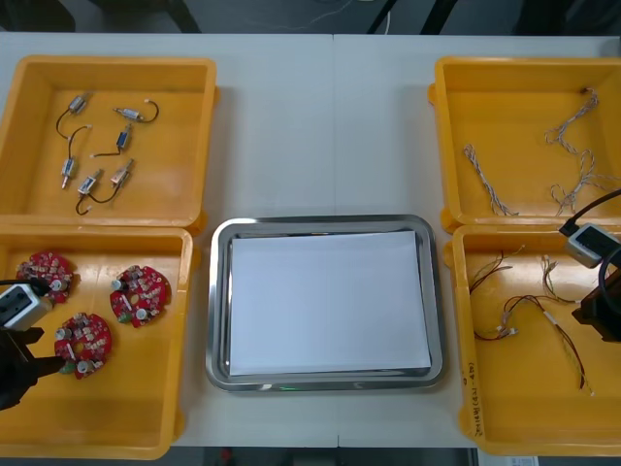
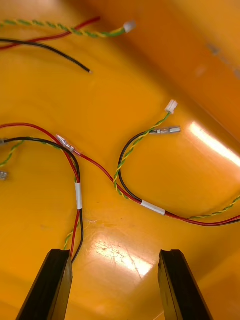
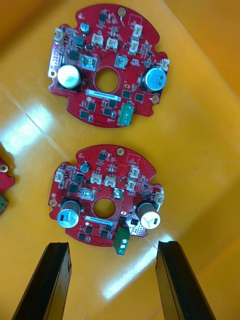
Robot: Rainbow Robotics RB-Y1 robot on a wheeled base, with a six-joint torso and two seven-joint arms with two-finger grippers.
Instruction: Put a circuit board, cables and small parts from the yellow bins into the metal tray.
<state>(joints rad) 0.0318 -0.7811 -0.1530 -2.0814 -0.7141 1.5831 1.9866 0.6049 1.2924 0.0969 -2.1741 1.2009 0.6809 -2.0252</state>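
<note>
Three round red circuit boards lie in the near left yellow bin (image 1: 116,408). My left gripper (image 1: 21,364) hangs open at that bin's left end, just short of the nearest board (image 1: 82,343). In the left wrist view this board (image 3: 105,202) lies just beyond the open left gripper (image 3: 112,250), with a second board (image 3: 107,75) farther on. My right gripper (image 1: 597,316) is over the near right yellow bin (image 1: 534,408). It stands open (image 2: 115,255) above red and yellow cables (image 2: 125,165) and black ones. The metal tray (image 1: 217,311) is white inside and holds nothing.
The far left yellow bin (image 1: 39,146) holds several small metal parts (image 1: 124,136) with black leads. The far right yellow bin (image 1: 505,107) holds thin twisted cables (image 1: 490,189). Bare table lies beyond the tray, between the far bins.
</note>
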